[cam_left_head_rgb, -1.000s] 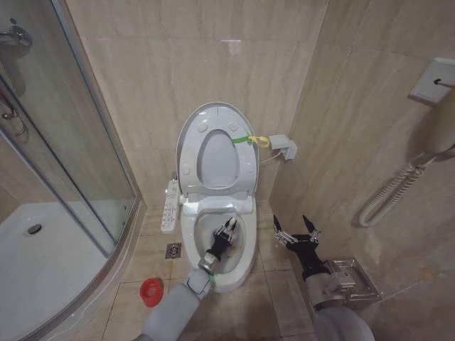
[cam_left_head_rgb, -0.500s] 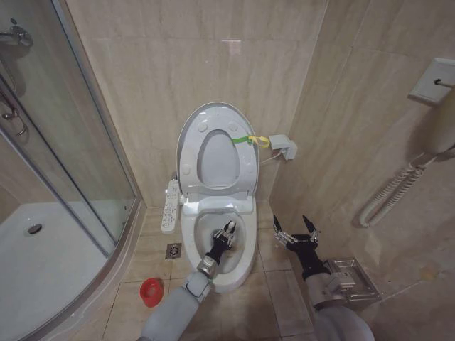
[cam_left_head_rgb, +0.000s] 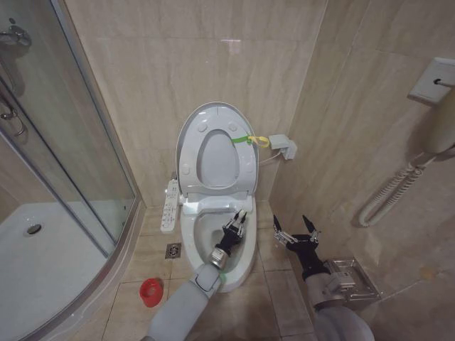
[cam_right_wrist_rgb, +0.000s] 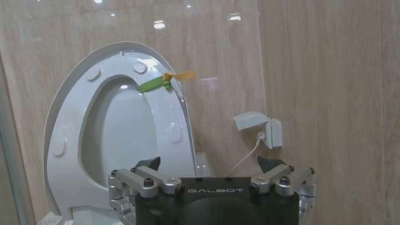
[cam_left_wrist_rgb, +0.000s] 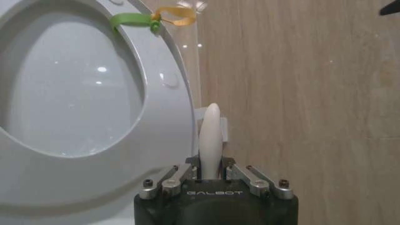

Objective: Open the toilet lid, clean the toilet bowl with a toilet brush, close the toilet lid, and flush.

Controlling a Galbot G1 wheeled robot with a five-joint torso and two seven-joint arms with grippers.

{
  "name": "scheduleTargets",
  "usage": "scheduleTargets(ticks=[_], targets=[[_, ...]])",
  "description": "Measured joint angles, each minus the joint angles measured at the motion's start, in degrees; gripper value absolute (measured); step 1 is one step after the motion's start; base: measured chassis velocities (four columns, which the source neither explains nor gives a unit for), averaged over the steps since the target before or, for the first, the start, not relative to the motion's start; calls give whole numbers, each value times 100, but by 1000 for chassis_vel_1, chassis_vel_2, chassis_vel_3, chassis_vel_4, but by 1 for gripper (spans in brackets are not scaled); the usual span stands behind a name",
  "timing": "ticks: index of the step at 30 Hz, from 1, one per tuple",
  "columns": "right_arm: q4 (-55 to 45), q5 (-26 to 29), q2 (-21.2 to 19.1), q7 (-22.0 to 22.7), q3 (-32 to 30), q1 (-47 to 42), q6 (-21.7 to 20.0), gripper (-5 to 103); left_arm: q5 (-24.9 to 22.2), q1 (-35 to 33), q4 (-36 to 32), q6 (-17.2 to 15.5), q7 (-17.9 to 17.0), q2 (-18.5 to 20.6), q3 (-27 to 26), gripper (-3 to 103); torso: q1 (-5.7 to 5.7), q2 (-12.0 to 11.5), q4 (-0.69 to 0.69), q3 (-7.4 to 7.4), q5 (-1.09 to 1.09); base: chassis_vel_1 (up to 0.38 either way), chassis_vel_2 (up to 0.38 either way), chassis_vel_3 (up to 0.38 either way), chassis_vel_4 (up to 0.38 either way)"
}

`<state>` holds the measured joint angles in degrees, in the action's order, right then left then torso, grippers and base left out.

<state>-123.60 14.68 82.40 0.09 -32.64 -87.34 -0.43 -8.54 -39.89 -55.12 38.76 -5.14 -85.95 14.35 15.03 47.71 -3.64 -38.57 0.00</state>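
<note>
The toilet lid (cam_left_head_rgb: 190, 142) stands raised against the wall with the ring seat (cam_left_head_rgb: 245, 167) up in front of it, a green and yellow tie (cam_left_head_rgb: 249, 140) on its edge. Below it the toilet bowl (cam_left_head_rgb: 202, 226) lies uncovered. My left gripper (cam_left_head_rgb: 236, 226) hangs over the bowl's right side, shut on the toilet brush's white handle (cam_left_wrist_rgb: 210, 131), whose tip sticks up past the fingers (cam_left_wrist_rgb: 172, 174); the dark head is hidden. The red cup holder (cam_left_head_rgb: 150, 291) sits on the floor left of the bowl. My right gripper (cam_left_head_rgb: 296, 231) is open to the right of the bowl, holding nothing.
A long white button panel (cam_left_head_rgb: 170, 206) hangs at the bowl's left, with a floor drain (cam_left_head_rgb: 173, 250) below it. The glass shower enclosure (cam_left_head_rgb: 64, 156) closes off the left. A wall box (cam_left_head_rgb: 283, 147), a corded handset (cam_left_head_rgb: 441, 128) and a metal holder (cam_left_head_rgb: 348, 278) line the right wall.
My left gripper has moved with the brush from the middle of the bowl up toward its back right rim. The right arm has stayed put.
</note>
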Motion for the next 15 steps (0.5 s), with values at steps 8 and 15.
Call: scheduleTargets(ticks=[8, 15], targets=[[0, 0, 0, 0, 0, 0, 0, 100, -17, 61, 789, 190, 124, -2, 15, 20, 0, 1, -1, 2, -1, 0, 0, 0, 0], [0, 0, 0, 0, 0, 0, 0, 100, -12, 308, 897, 201, 125, 76, -201, 20, 1, 0, 0, 0, -1, 0, 0, 0, 0]])
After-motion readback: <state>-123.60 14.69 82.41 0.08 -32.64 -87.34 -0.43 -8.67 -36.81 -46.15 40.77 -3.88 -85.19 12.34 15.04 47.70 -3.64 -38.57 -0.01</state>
